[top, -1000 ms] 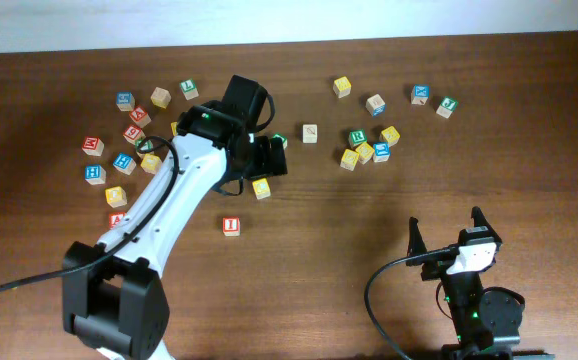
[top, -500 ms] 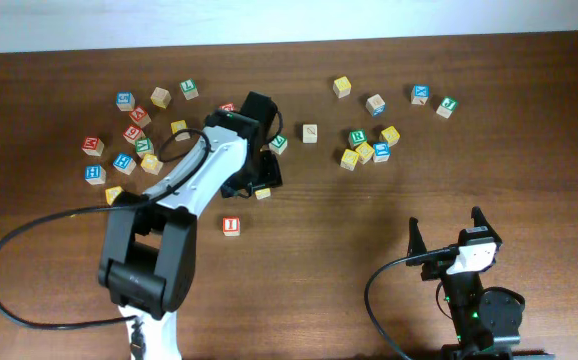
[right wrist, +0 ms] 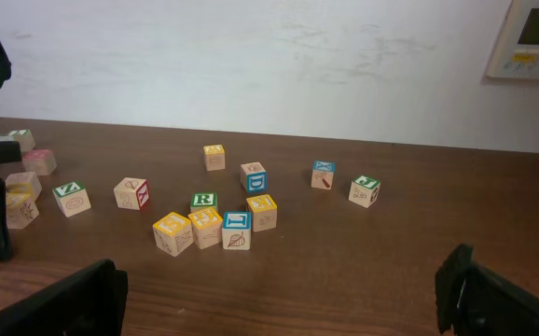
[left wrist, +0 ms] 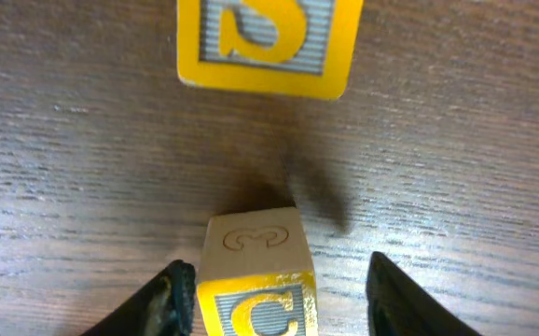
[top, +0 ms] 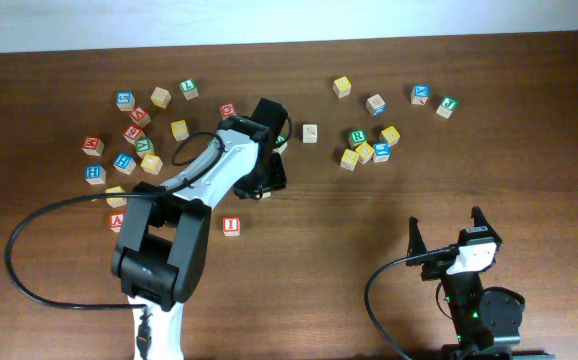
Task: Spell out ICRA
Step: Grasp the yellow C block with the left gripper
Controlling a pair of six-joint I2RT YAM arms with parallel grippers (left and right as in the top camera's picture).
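Note:
The yellow "C" cube (left wrist: 255, 289) stands on the table between the fingers of my left gripper (left wrist: 283, 299). The left finger (left wrist: 178, 297) touches its side, and a gap shows between the cube and the right finger (left wrist: 391, 294), so the gripper is open. From overhead the left gripper (top: 266, 185) covers this cube. The red "I" cube (top: 231, 226) lies just in front of it. The red "A" cube (top: 117, 221) is at the left, and the green "R" cube (top: 357, 137) (right wrist: 204, 201) is in the right-hand group. My right gripper (top: 447, 232) (right wrist: 279, 299) stands open and holds nothing at the front right.
Another yellow cube (left wrist: 268, 42) lies just beyond the "C" cube. Several loose cubes (top: 134, 130) are scattered at the back left, and more (top: 374, 150) sit around the "R" cube. A black cable (top: 29, 270) loops over the front left of the table.
My left gripper has come down over the "C" cube, and its fingers have narrowed around it. The right arm has not moved.

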